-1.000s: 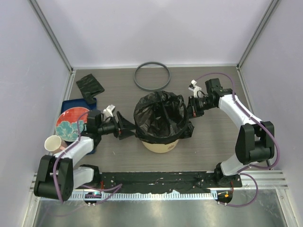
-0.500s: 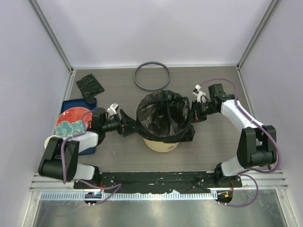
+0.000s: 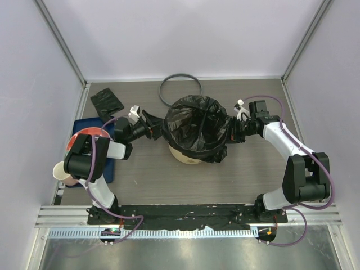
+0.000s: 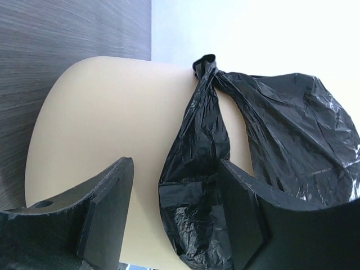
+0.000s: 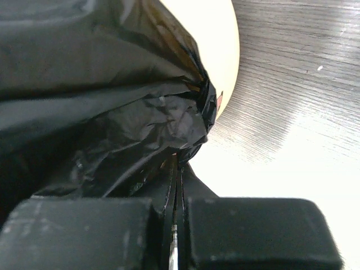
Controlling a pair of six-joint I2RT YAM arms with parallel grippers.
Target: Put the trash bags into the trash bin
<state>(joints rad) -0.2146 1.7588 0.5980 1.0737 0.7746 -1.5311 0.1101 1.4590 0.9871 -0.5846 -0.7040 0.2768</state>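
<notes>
Grey table [image 3: 140, 174]: bag [image 3: 197, 121] half-fitted over the bin [image 3: 185, 160]; right gripper [image 3: 231, 130] pinches its right edge, left gripper [image 3: 157, 122] gapes empty, and should next clamp the left fold.

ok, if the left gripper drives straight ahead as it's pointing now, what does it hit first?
Probably the glossy black plastic trash bag draped over the cream-yellow cylindrical trash bin, with bin wall just behind. The left gripper, fingers open, frames both; depth is unclear.

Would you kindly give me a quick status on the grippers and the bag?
Left gripper open at trash bag edge. Right gripper shut on trash bag. Bag draped over bin mouth. Grey ring lies behind bin.
</notes>
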